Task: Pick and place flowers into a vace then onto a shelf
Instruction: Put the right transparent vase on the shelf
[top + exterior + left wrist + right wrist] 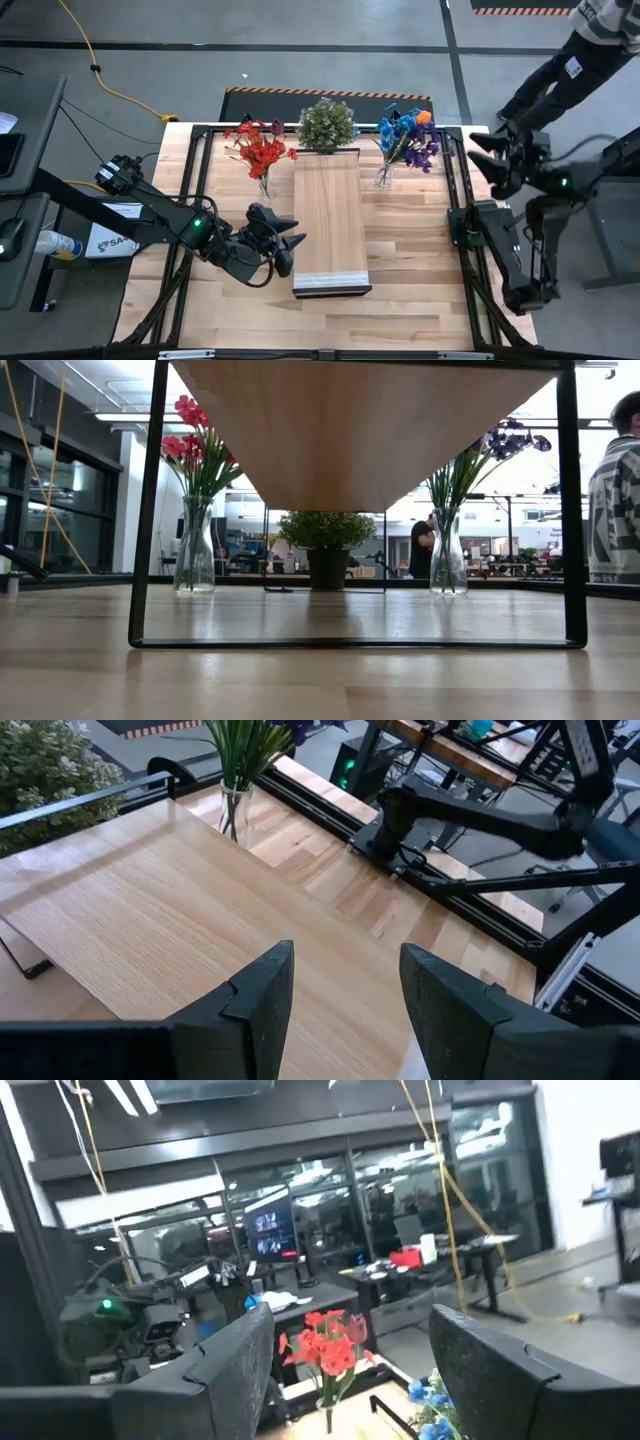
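flowers (262, 150): red bunch in vase, off shelf (330, 215)
left gripper (285, 243): fingers apart, empty, beside shelf
right gripper (350, 1355): apart, empty, moving
risk: tall vase may tip if grabbed high

The slatted wooden tabletop (410, 250) carries the raised shelf (328, 215) at centre, two glass vases and a potted plant (326, 124) far behind.

The shelf (327, 215) is smooth, matt light wood; the surface (420, 250) is slatted wood, faintly glossy; both vases (195, 547) are clear glass.
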`<state>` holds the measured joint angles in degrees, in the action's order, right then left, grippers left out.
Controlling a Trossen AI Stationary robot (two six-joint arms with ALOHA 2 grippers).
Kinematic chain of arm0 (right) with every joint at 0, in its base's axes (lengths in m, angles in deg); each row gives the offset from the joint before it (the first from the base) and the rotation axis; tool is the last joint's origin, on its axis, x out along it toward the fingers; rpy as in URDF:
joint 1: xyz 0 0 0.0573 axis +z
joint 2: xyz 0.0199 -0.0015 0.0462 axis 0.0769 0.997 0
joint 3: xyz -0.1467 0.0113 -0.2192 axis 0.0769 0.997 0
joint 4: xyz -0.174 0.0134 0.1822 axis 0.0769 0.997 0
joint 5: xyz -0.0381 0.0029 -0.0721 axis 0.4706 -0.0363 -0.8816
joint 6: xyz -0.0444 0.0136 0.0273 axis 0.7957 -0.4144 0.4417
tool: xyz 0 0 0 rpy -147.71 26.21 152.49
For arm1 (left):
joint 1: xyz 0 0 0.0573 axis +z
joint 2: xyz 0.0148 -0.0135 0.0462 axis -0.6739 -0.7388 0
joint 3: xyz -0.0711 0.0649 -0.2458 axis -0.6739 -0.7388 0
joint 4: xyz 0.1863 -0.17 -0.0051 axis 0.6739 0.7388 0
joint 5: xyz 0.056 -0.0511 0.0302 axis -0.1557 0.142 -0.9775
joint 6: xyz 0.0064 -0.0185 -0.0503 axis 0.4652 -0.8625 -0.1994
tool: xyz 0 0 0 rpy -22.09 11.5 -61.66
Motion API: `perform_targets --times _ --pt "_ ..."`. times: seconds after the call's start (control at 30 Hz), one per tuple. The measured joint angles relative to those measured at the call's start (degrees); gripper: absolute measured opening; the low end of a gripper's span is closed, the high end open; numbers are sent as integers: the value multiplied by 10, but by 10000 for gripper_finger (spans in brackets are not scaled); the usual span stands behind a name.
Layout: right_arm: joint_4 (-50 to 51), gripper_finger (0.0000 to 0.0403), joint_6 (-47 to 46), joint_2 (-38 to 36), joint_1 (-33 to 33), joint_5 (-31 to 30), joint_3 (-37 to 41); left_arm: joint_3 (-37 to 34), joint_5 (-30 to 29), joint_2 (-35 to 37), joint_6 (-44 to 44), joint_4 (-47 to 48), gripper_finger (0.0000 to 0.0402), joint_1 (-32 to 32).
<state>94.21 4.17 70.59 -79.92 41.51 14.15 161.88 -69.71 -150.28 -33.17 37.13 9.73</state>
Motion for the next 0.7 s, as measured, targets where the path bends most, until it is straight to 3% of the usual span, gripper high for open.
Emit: perform_targets --times 0.27,0.7 --pt "-12 255 34 42 55 28 -7 0 5 0 4 1 215 0" --pt "2 255 62 44 139 11 1 0 -9 0 4 -11 215 0"
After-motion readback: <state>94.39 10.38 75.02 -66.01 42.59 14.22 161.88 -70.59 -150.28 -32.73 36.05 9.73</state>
